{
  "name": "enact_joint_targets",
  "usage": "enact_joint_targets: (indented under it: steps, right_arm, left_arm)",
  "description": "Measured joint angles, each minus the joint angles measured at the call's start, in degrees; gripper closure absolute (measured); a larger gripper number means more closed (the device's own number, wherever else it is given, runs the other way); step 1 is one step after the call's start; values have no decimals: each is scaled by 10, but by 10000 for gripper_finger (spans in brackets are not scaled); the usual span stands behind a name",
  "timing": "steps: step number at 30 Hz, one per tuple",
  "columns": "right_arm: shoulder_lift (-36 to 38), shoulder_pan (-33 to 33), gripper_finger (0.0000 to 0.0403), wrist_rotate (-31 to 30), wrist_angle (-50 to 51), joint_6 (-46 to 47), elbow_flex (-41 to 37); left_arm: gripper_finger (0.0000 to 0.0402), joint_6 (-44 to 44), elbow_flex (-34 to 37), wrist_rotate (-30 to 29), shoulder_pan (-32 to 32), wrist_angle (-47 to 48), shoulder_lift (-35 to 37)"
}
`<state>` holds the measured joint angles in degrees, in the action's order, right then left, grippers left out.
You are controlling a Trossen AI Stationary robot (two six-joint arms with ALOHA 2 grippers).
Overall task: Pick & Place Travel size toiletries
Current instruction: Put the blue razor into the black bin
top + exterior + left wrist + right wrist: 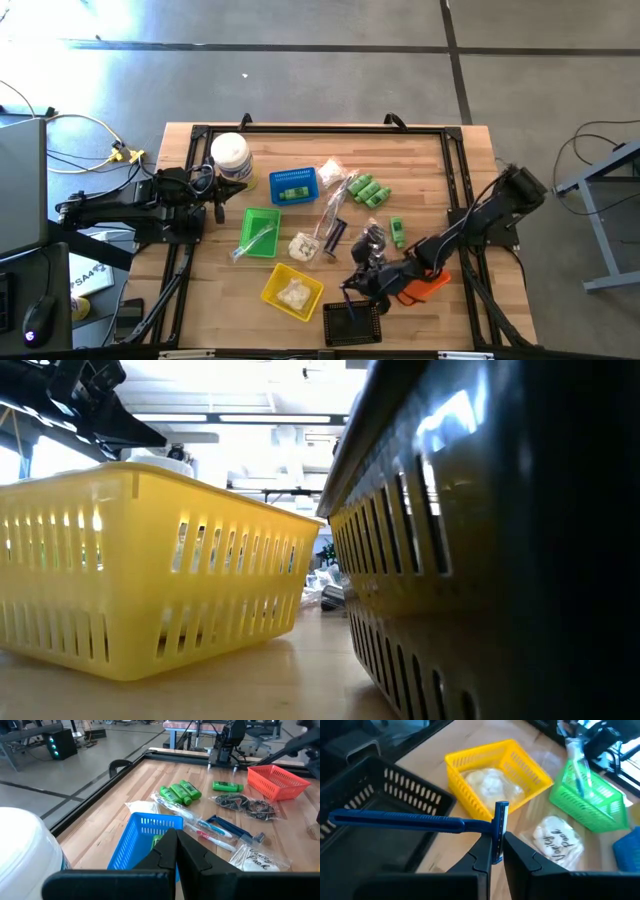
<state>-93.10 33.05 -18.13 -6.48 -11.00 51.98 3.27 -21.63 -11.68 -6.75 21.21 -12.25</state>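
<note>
1. High view: the right gripper (352, 290) hangs just above the black basket (353, 324), beside the yellow basket (292, 292); the left gripper (218, 208) waits by the white jar (231, 157).
2. Low view: only the yellow and black baskets fill the foreground.
3. Left wrist view: left fingers (167, 851) are pressed together, empty; 3 green bottles (180, 792) lie past the blue basket (145, 840).
4. Right wrist view: right fingers (512, 851) pinch a blue razor (420, 821) by its head, handle over the black basket.

jar (25, 850): cut off at my left wrist frame's lower left
black basket (500, 540): blocks the low view's right half
</note>
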Motion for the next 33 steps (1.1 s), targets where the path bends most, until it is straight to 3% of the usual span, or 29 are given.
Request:
enact_joint_targets:
  steps: [8, 17, 22, 27, 33]
  right_arm:
    - [-85, 36, 378, -44, 13, -35, 67]
    - [-123, 69, 377, -166, 49, -60, 100]
    - [-123, 75, 364, -169, 59, -79, 100]
    - [-123, 75, 327, -135, 58, -84, 100]
    - [-122, 75, 283, -145, 56, -80, 100]
  left_arm:
    - [402, 0, 0, 0, 0, 0, 0]
    - [402, 0, 0, 2, 0, 0, 0]
    - [402, 0, 0, 2, 0, 0, 0]
    - [402, 0, 0, 2, 0, 0, 0]
    - [402, 0, 0, 1, 0, 0, 0]
